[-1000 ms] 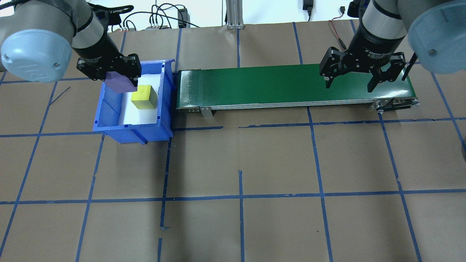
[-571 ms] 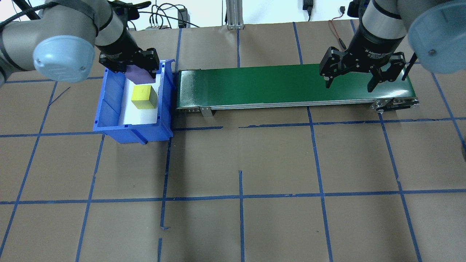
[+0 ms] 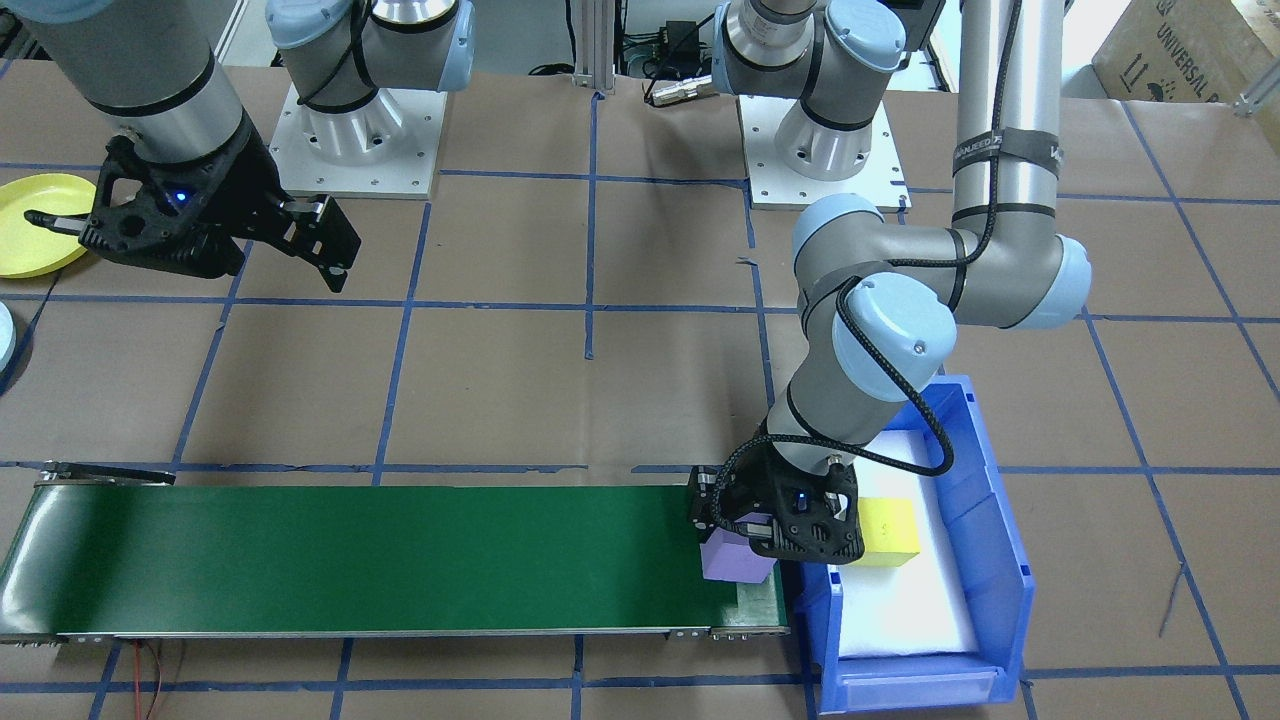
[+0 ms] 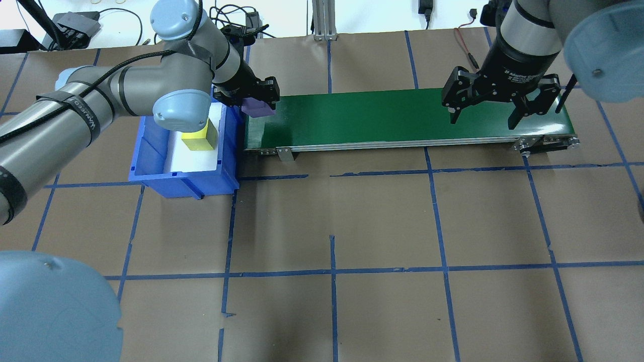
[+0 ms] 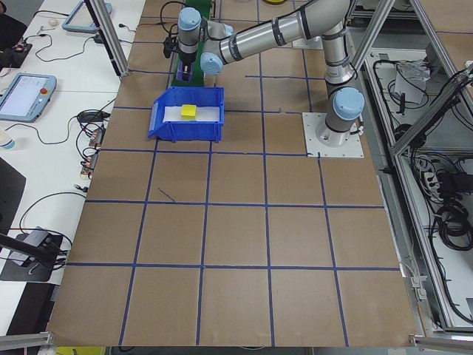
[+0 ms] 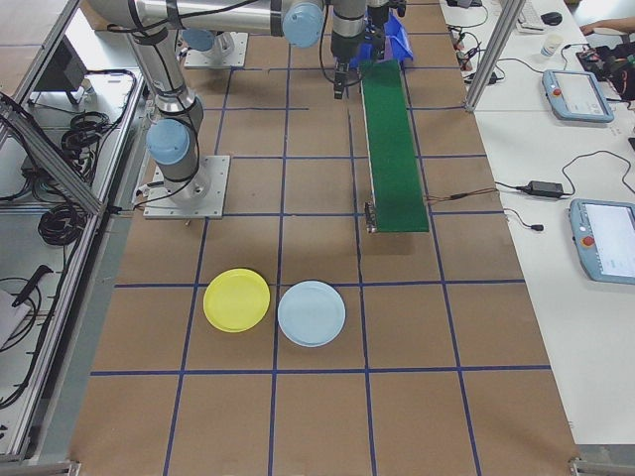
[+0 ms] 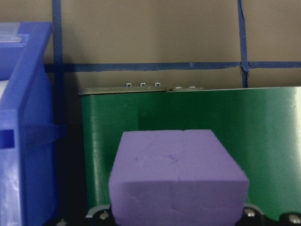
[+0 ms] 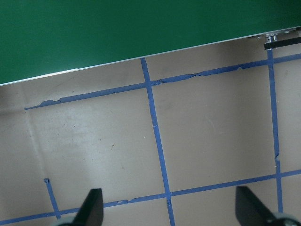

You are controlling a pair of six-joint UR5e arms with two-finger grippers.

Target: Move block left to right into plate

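Two grippers: left gripper pinching the purple block; right gripper hanging with fingers spread wide, holding nothing.
Purple block: sitting at upper left-centre of the overhead view, over the near end of the green conveyor belt — filling the lower middle of the left wrist view.
Blue bin: standing just beside that belt end, holding a yellow block on white padding.
Yellow plate: lying lower left-centre in the right-side view — just left of a pale blue plate, well apart from the belt.
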